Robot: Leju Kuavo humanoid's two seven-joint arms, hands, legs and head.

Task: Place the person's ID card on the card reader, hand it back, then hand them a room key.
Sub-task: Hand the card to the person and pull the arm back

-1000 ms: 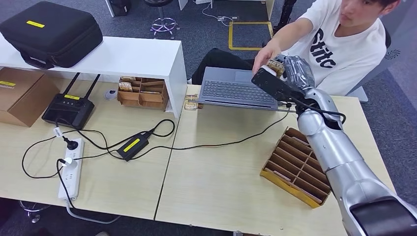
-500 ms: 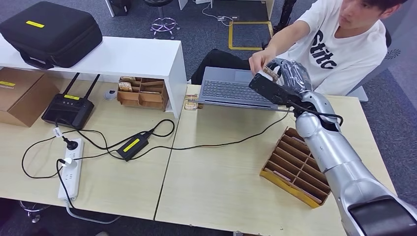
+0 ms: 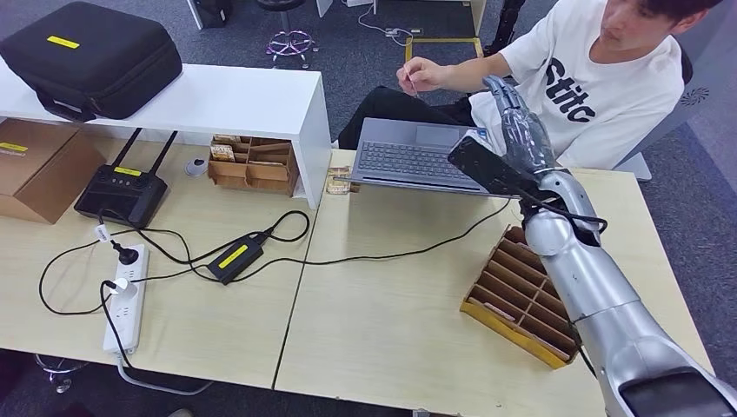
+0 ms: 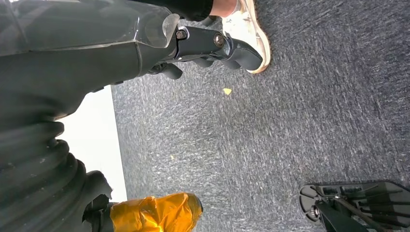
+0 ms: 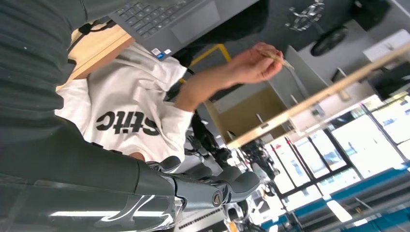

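Over the far edge of the desk, above the laptop's (image 3: 415,156) right corner, I see my right hand (image 3: 514,122) raised with its fingers (image 3: 502,94) stretched out and apart, holding nothing. In the right wrist view the same fingers (image 5: 220,184) lie loosely extended with nothing between them. Just beyond it, the person (image 3: 600,78) in the white shirt has an arm drawn across their body, and their hand (image 3: 421,75) pinches the room key (image 3: 409,85), a thin light card I can barely make out, well apart from my hand; the right wrist view shows it as a slim strip in their hand (image 5: 255,63). My left hand (image 4: 212,46) hangs beside the desk over grey carpet, fingers partly curled and gripping nothing. On the table (image 3: 382,304), near my right forearm, sits the slotted cardboard rack (image 3: 521,291). Farther left lie a black power brick (image 3: 233,257), a white power strip (image 3: 124,300) and a black router (image 3: 120,193).
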